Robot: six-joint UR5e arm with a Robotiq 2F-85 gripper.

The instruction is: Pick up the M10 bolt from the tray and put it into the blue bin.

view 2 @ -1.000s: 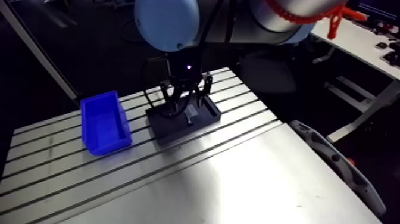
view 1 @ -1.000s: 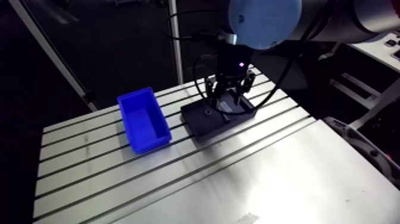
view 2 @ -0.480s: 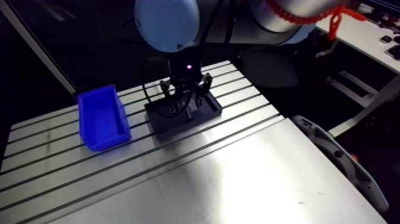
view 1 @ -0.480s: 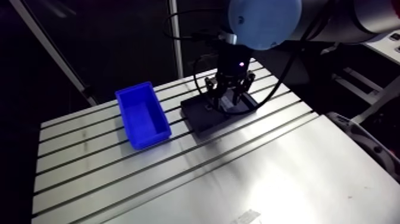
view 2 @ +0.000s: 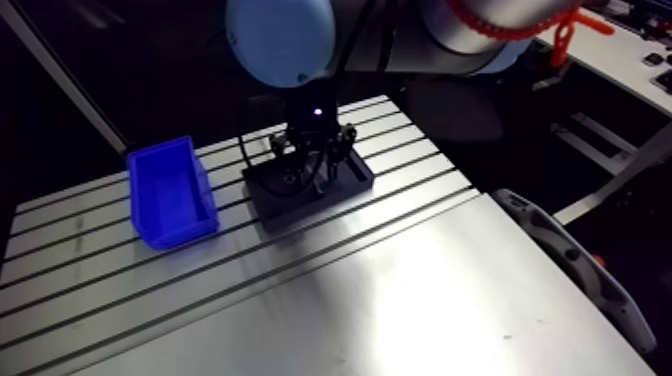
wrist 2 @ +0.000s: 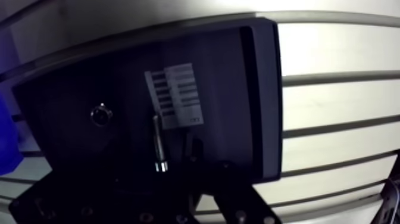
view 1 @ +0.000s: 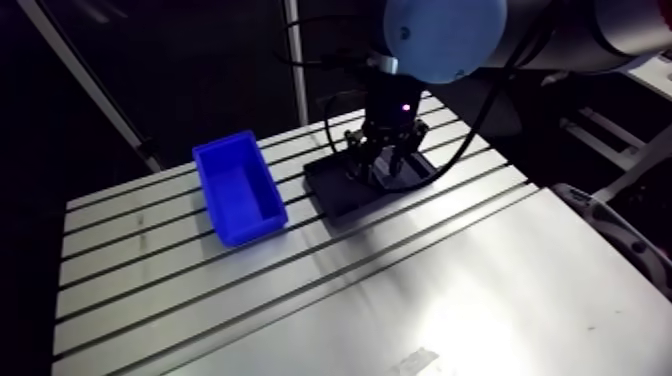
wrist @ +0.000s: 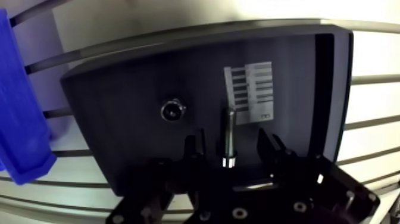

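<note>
Farthest out to the pincer's side stands the blue bin (view 1: 250,228), open side up on the slotted worktop (view 1: 400,290); in the wrist view only 1 of its walls shows. Next to it, near but not touching, lies the black tray (wrist: 119,137), a shallow dark rectangle with a raised rim, and the pincer (wrist: 229,152) hangs low over it. On the tray floor, ahead of the pincer and a little toward the bin side, sits a small round metal piece (wrist: 172,110) with a dark centre, well clear of the fingers (wrist: 191,149). The M10 bolt (wrist: 228,136) lies flat on the tray directly between the 2 fingers, its shank pointing away from the pincer and its bright end close to the pincer's body. The fingers stand apart, 1 on each side of the bolt, with a dark gap between each and the shank, so nothing is clamped. Just beside the bolt's far end, on the side away from the bin, a pale label (wrist: 253,92) with grey bars lies on the tray floor.
</note>
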